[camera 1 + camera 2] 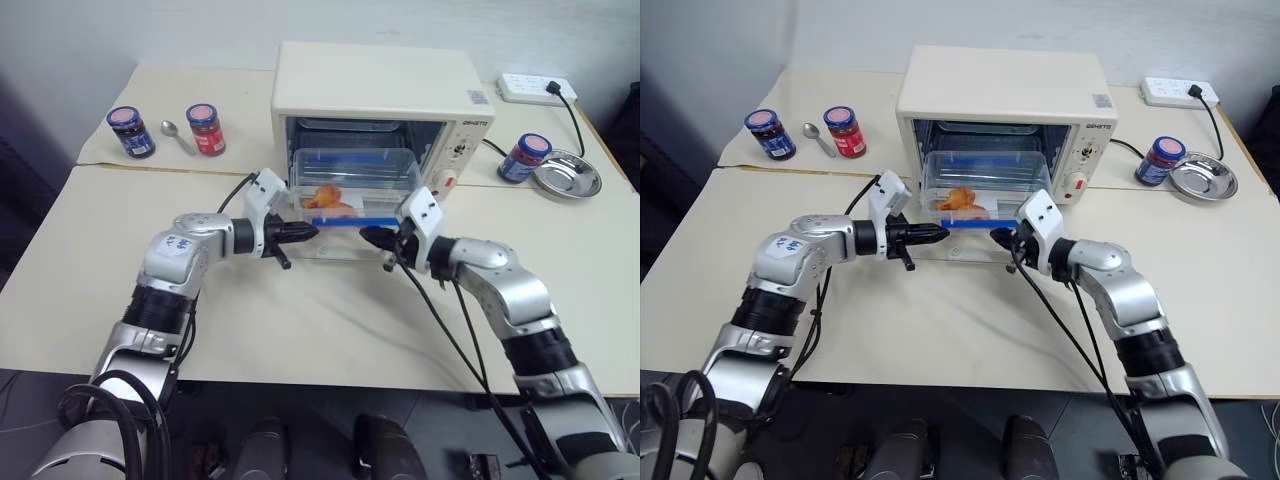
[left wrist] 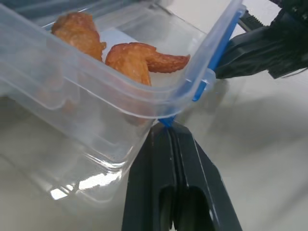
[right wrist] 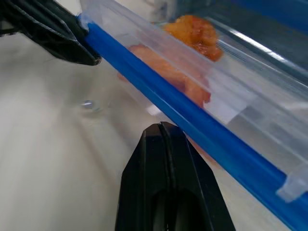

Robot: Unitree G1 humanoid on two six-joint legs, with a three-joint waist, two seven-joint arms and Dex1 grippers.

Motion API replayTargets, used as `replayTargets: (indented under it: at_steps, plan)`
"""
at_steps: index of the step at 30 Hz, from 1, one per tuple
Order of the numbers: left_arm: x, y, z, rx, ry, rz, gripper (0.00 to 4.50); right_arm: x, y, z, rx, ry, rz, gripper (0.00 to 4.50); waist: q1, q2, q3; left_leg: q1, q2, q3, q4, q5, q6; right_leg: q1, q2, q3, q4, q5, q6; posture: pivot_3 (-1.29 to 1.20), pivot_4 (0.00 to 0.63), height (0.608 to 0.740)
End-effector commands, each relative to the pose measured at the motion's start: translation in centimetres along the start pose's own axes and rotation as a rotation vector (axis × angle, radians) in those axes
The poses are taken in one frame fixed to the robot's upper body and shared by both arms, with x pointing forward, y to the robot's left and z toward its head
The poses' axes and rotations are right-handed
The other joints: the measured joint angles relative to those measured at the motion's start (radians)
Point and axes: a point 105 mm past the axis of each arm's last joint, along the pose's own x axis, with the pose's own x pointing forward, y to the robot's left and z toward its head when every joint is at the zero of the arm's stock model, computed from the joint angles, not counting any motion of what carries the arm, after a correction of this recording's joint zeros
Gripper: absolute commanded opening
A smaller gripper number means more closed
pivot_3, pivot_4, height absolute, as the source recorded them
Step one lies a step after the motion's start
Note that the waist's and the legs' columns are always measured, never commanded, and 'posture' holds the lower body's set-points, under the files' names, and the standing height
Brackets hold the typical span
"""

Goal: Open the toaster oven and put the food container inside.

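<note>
Food container [image 1: 352, 198] sits on the toaster oven's [image 1: 375, 100] lowered glass door, orange-brown pieces inside, its near blue clip strip facing the robot. Both tools are closed with nothing between their fingers — left tool [image 1: 308, 231] tip against the container's near left corner, right tool [image 1: 371, 236] tip near the blue strip's middle.

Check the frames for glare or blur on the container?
Left wrist view: a bright glare patch on the container wall low down, food sharp, the shut left hand soft up close. Right wrist view: container far side smeared, blue strip crisp. Eye views: even light, soft shadows on the table.
</note>
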Motion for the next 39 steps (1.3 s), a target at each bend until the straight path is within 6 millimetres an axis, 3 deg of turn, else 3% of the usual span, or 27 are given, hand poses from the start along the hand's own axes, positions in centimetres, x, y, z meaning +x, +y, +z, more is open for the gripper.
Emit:
replayTargets:
  at_steps: [1,5,8,12,14,17,21,25,29,33,37,39]
  plan:
    - [0.2,2.9,3.4,0.03,-0.122,0.178,0.0,1.1,-2.3,2.2,-0.046,-0.081,-0.125,0.02,-0.006,0.0,0.0,0.0,0.0,0.0,0.0,0.0,0.0,0.0,0.0,0.0,0.0,0.0,0.0,0.0,0.15,0.74]
    - [0.3,4.8,5.6,-0.013,-0.223,0.289,0.0,2.3,-3.8,3.3,-0.03,-0.147,-0.233,0.02,-0.021,0.0,0.0,-0.001,0.0,-0.001,0.0,0.0,0.0,0.0,0.0,-0.001,0.0,0.0,0.0,0.0,0.15,0.74]
    - [0.0,5.4,6.1,-0.011,-0.258,0.33,0.0,2.6,-4.1,3.8,-0.006,-0.185,-0.263,0.02,-0.025,0.0,0.0,-0.001,0.0,-0.001,-0.002,0.0,0.0,-0.001,-0.001,-0.002,0.0,0.0,0.0,0.0,0.15,0.74]
    - [-0.8,3.3,5.7,-0.012,-0.262,0.205,0.0,1.8,-2.7,3.4,-0.001,-0.193,-0.19,0.02,-0.033,0.0,0.0,-0.001,0.0,-0.001,-0.003,0.0,0.0,-0.001,-0.001,-0.002,-0.001,0.0,0.0,0.0,0.15,0.74]
    - [-2.0,1.5,5.4,-0.005,-0.254,0.111,0.0,0.5,-1.7,3.5,0.015,-0.202,-0.142,0.02,-0.042,0.0,0.0,-0.001,0.0,-0.001,-0.004,0.0,0.0,-0.001,-0.001,-0.002,-0.001,0.0,0.0,0.0,0.15,0.74]
    - [-5.7,-1.9,4.8,0.021,-0.234,-0.045,0.0,-3.0,0.2,3.6,0.05,-0.201,-0.061,0.02,-0.046,0.001,0.001,-0.001,0.0,-0.002,-0.005,0.0,0.0,-0.002,-0.001,-0.002,-0.001,0.0,0.0,0.0,0.15,0.74]
    - [-9.9,-3.7,4.6,0.031,-0.194,-0.106,0.0,-7.4,1.5,2.2,0.078,-0.126,-0.057,0.02,-0.042,0.002,0.001,0.0,0.001,-0.007,-0.004,0.0,-0.001,0.0,-0.001,-0.001,-0.001,0.0,0.0,0.0,0.15,0.74]
    - [-12.9,-4.2,5.0,0.079,-0.154,-0.096,0.85,-11.1,2.4,-0.4,0.159,-0.023,-0.113,0.0,-0.029,0.002,0.001,0.003,0.001,-0.007,-0.004,0.0,-0.001,0.003,-0.001,0.0,-0.001,0.0,0.0,0.0,0.15,0.74]
    - [-14.5,-4.8,5.7,0.121,-0.126,-0.116,2.17,-12.4,3.0,-3.2,0.215,0.058,-0.188,0.0,-0.015,0.002,0.001,0.003,0.0,-0.006,-0.003,0.0,0.0,0.003,-0.001,0.001,-0.001,0.0,-0.001,0.0,0.15,0.74]
    - [-15.4,-4.9,6.1,0.136,-0.113,-0.118,3.27,-11.3,3.3,-5.7,0.262,0.092,-0.252,0.0,-0.016,0.002,0.001,0.003,0.0,-0.005,-0.004,0.0,0.0,0.003,0.0,0.001,-0.001,0.0,-0.001,0.0,0.15,0.74]
    - [-15.8,-5.2,6.4,0.159,-0.109,-0.119,4.38,-9.2,3.2,-6.9,0.294,0.077,-0.293,0.0,-0.021,0.002,0.001,0.003,0.0,-0.005,-0.005,0.0,-0.001,0.001,0.0,0.002,-0.001,0.0,-0.001,0.0,0.15,0.74]
    - [-15.7,-5.2,6.4,0.174,-0.108,-0.107,4.48,-8.2,2.8,-7.1,0.303,0.061,-0.309,0.0,-0.021,0.002,0.001,0.003,0.0,-0.004,-0.005,0.0,-0.001,0.001,0.0,0.002,-0.001,0.0,-0.001,0.0,0.15,0.74]
